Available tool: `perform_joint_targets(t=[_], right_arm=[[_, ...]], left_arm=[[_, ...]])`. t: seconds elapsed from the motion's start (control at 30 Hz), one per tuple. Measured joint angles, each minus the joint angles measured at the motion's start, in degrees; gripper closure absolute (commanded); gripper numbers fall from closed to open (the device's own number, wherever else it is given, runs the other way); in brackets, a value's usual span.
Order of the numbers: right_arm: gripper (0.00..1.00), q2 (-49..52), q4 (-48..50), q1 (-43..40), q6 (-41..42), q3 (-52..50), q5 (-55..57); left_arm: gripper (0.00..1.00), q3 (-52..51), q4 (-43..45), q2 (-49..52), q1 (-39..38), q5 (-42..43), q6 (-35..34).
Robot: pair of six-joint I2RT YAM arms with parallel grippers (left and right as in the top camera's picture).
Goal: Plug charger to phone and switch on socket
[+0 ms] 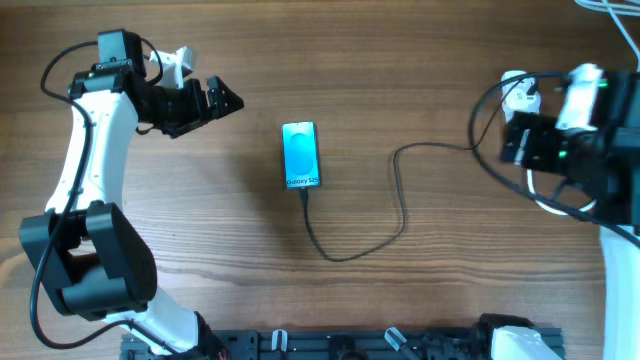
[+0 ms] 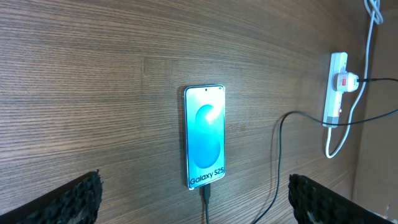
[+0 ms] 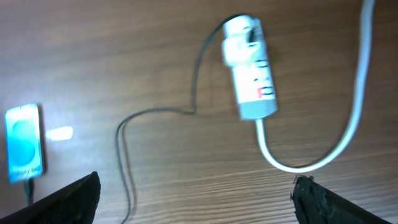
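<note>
- Lying flat on the desk [image 1: 200, 230], the phone [image 1: 301, 154] meets the thin, floppy charger [image 1: 400, 200] at its bottom end
- The socket [image 3: 252, 68], far right, may be light and slide; press its red switch [image 3: 266, 92] from above
- Left hand [image 1: 218, 108] and right hand [image 3: 196, 200] are spread, holding nothing

The surface [image 2: 93, 74] looks like matt wood with fine grain, the phone [image 2: 205, 137] has a glossy glass screen, and the socket [image 3: 252, 68] is smooth white plastic.

Overhead looks straight down on the table [image 1: 420, 60]. Both wrist views slant across it, sharing the phone [image 2: 205, 137]; the blurred right seems farther.
</note>
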Motion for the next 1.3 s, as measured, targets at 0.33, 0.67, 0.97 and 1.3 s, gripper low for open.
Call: perform_joint_targets(t=[0.33,0.67,0.97,1.3], right_arm=[[0.00,-3.6,21.0,4.5,-1.9,-12.0,0.0],[0.00,-13.9,86.2,4.8,-8.9,-45.3,-13.9],[0.00,-23.5,92.0,5.2,-9.3,-62.6,-15.0],[0.00,-34.1,93.0,5.2,-9.4,-76.7,-15.0]], left_arm=[[0.00,0.0,0.0,0.0,0.0,0.0,0.0],[0.00,0.0,0.0,0.0,0.0,-0.2,0.0],[0.00,0.0,0.0,0.0,0.0,-0.2,0.0],[0.00,0.0,0.0,0.0,0.0,-0.2,0.0]])
